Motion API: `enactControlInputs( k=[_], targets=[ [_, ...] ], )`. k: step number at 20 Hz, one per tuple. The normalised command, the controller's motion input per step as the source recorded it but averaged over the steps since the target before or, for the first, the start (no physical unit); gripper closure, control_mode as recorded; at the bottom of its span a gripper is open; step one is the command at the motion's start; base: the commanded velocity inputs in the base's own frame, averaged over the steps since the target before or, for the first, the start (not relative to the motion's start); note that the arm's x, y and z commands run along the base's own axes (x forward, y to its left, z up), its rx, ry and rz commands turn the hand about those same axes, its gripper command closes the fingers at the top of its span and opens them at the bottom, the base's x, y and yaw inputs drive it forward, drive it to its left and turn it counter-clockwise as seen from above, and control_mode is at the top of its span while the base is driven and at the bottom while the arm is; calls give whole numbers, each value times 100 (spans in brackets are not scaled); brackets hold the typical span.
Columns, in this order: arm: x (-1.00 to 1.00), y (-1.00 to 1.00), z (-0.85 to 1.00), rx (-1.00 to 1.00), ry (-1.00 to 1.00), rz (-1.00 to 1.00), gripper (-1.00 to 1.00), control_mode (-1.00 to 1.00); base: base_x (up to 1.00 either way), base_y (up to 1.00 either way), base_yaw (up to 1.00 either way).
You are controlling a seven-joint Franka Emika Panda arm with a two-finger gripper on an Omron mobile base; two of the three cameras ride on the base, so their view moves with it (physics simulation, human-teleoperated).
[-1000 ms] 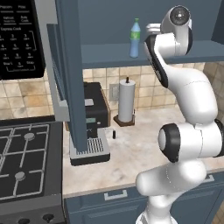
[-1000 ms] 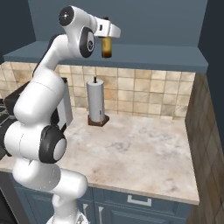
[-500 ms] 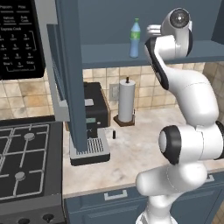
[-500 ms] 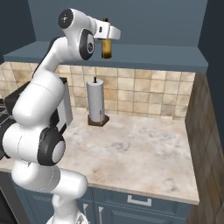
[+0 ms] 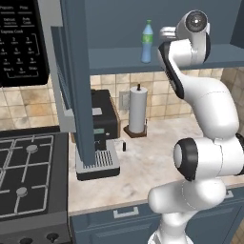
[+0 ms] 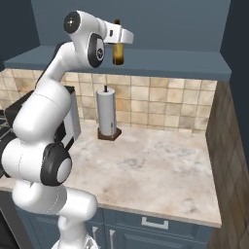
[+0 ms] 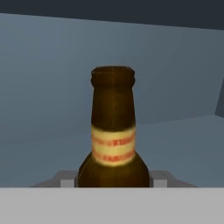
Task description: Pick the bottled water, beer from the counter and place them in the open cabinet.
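One bottle is already placed: the bottled water (image 5: 147, 41) stands upright on the shelf of the open cabinet (image 5: 119, 59), toward its left end. The gripper (image 6: 118, 40) is clamped on the beer (image 6: 117, 51), held upright just over the shelf's front edge, to the right of the water. Its long axis is vertical, so I judge lowering comes next. The yellowish label's red print is unreadable.

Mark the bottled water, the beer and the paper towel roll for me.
bottled water (image 5: 147, 42), left base view, on its label band.
beer (image 7: 113, 131), hand view, on its neck near the label.
paper towel roll (image 6: 107, 112), right base view, on the roll's side.
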Motion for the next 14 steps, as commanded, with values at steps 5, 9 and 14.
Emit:
enactControlInputs(
  k=[5, 9, 14],
  targets=[
    [0, 0, 0, 0, 0, 0, -100, -100, 0, 0, 0],
    [2, 0, -3, 0, 0, 0, -100, -100, 0, 0, 0],
    [4, 0, -4, 0, 0, 0, -100, -100, 0, 0, 0]
  ],
)
